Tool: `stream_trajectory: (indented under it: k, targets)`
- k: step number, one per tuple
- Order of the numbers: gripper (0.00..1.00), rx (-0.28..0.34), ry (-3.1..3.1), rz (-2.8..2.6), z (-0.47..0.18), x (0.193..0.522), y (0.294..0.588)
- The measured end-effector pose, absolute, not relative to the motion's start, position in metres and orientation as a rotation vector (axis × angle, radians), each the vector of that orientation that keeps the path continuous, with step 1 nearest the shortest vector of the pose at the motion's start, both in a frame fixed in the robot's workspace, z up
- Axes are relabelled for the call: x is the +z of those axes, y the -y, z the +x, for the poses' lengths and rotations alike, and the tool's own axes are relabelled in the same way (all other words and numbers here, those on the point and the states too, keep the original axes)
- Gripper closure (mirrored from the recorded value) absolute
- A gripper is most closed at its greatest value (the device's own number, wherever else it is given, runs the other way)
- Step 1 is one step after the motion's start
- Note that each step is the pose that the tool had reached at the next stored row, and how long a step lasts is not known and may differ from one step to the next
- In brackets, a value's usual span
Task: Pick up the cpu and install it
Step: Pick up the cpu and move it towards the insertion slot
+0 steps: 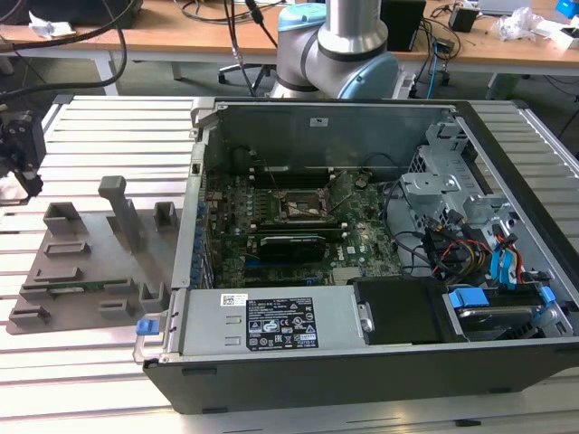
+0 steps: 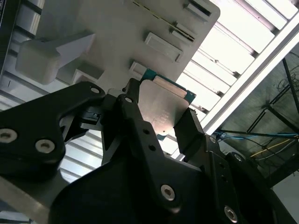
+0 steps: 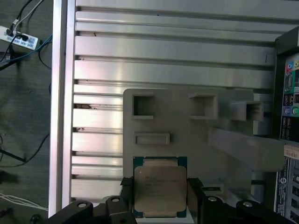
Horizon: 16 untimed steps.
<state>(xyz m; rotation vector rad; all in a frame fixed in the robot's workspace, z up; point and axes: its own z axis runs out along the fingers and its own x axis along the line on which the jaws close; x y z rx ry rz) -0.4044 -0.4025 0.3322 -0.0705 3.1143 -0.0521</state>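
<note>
The exterior view takes in the whole bench. The pincer (image 1: 30, 181) hangs at the far edge of the exterior view's left, over the slatted metal table (image 1: 118, 117), and the grey fixture tray (image 1: 81, 262) lies just below and beside it. Well apart from the pincer, toward the exterior view's right, stands the open computer case (image 1: 362, 362). The motherboard (image 1: 271, 244) lies inside it, with the black-framed socket (image 1: 303, 208) near the board's middle. The arm's base (image 1: 339, 45) rises behind the case. In this view I cannot tell what sits between the pincer's tips.

The wrist views supply that. In the first wrist view the cpu (image 3: 160, 189) sits squarely between the two black fingers (image 3: 127, 191), its silver lid facing the camera and a green rim showing around it. Each finger meets an opposite edge of the chip, so the pincer is clamped on the cpu. Beyond the chip lies the tray with its rectangular pockets and a raised post, and past the tray run the table slats.

The second wrist view looks along the pincer's dark body. There the chip's dull metal face is wedged between the fingers, with a strip of green edge showing past their tips and the pale tray behind it. Whether the chip hangs clear of the tray or touches it, I cannot tell.
</note>
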Motion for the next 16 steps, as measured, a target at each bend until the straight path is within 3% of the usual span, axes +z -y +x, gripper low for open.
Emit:
stream_trajectory:
  k: [16]
  targets:
    - [0.45,-0.052,-3.114,-0.071,-0.404,0.361,0.403]
